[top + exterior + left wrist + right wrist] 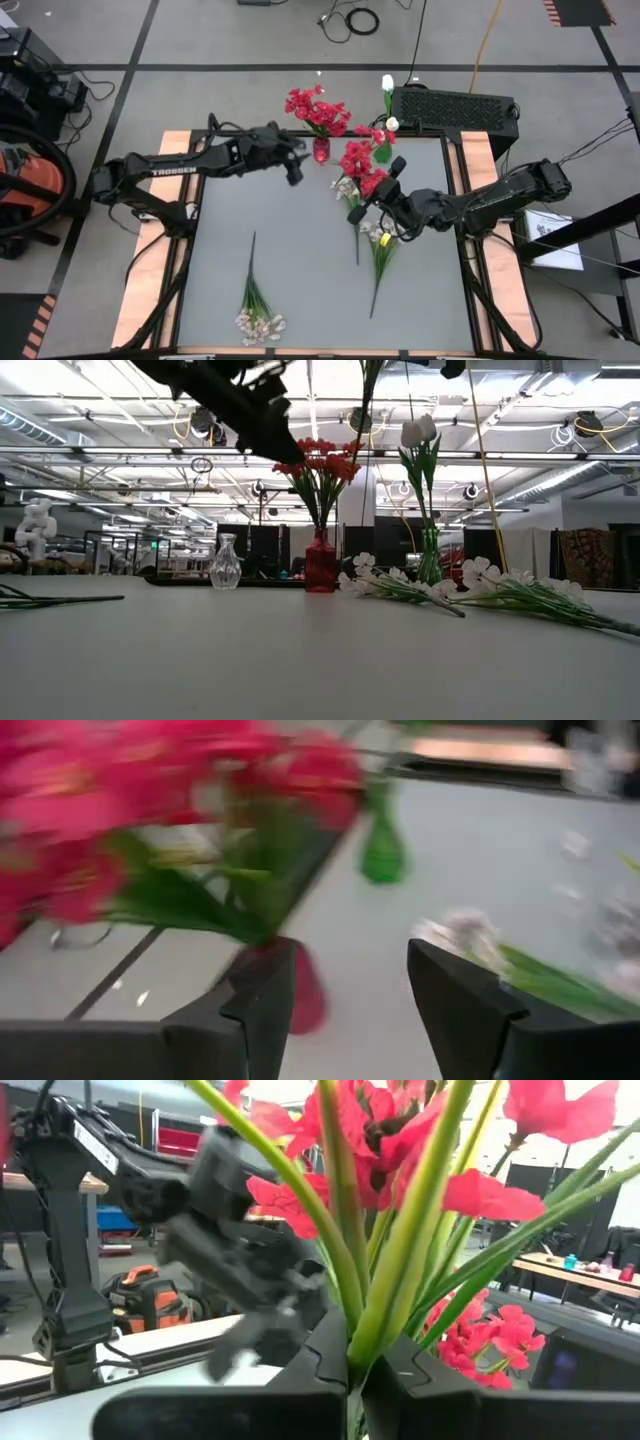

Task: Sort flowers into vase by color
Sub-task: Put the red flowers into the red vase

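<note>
A red vase (320,150) at the table's far edge holds a bunch of red flowers (318,108). Right of it, a green vase (430,560) holds white tulips (388,88), and a clear vase (226,563) stands empty. My left gripper (293,166) hovers open just left of the red vase (303,988). My right gripper (385,194) is shut on another red flower stem (358,160), right of the red vase. Three pale blossom stems lie flat on the table (352,205), (380,250), (255,300). My right gripper (352,1372) pinches the red flower's green stalk and leaves (352,1335) between its two fingers, below the blooms (395,1140). The fingers lie across the stalk. The flower is lifted clear of the table, blooms toward the red vase.
A black box (455,105) sits beyond the table's far right corner. Wooden rails (150,260) run along the table's left and right sides. The grey tabletop (300,250) is bare between the lying stems.
</note>
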You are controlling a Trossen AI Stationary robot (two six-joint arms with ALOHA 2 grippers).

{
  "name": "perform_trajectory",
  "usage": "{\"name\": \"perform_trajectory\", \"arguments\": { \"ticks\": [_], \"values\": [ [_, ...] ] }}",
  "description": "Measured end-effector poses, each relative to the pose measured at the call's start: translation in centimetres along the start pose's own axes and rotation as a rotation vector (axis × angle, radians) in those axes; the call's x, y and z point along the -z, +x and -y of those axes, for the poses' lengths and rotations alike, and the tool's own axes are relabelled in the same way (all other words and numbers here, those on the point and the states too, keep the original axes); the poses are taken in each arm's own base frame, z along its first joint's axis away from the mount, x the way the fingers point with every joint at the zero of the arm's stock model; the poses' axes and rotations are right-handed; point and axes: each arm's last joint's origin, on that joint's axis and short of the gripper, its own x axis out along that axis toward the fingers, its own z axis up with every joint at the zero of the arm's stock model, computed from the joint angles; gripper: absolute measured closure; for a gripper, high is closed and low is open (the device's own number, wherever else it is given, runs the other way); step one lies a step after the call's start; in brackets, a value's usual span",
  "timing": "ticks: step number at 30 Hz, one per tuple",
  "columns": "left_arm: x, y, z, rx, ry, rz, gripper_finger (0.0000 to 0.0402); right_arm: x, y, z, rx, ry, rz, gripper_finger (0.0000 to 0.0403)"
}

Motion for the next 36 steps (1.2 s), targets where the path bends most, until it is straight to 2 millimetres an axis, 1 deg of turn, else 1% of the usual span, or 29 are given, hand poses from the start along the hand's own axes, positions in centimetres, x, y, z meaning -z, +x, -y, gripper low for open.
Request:
{"name": "perform_trajectory", "arguments": {
  "ticks": [2,6,9,11,15,18,21,29,36],
  "values": [
    [0.6,1.1,-0.8,-0.043,-0.056,-0.019,0.0196,0.0,0.0,0.0,0.002,0.003,0.002,0.0402],
    [2.9,3.8,-1.4,-0.05,-0.083,0.009,0.0179,-0.4,-0.2,0.1,-0.002,-0.023,0.015,0.0402],
    [4.2,5.5,-1.7,-0.026,-0.13,0.034,0.0155,-0.9,-0.6,0.3,-0.008,-0.023,0.025,0.0403],
    [4.3,6.2,-1.7,-0.034,-0.149,0.066,0.0135,-1.1,-0.9,0.3,-0.015,-0.032,0.026,0.0403],
    [4.0,6.6,-1.3,-0.123,-0.122,0.125,0.01,-1.2,-1.1,0.4,-0.022,-0.04,0.023,0.0403],
    [3.6,6.5,-1.2,-0.156,-0.107,0.161,0.0088,-1.3,-1.1,0.4,-0.022,-0.038,0.024,0.0403],
    [3.3,6.5,-1.3,-0.158,-0.117,0.19,0.0086,-1.3,-1.1,0.4,-0.022,-0.042,0.023,0.0403],
    [3.2,6.5,-2.8,-0.187,-0.161,0.217,0.0087,-1.3,-1.1,0.4,-0.026,-0.028,0.026,0.0402],
    [3.2,6.6,-4.1,-0.101,-0.164,0.245,0.0087,-1.3,-1.1,0.4,-0.027,-0.021,0.025,0.0402]
  ]
}}
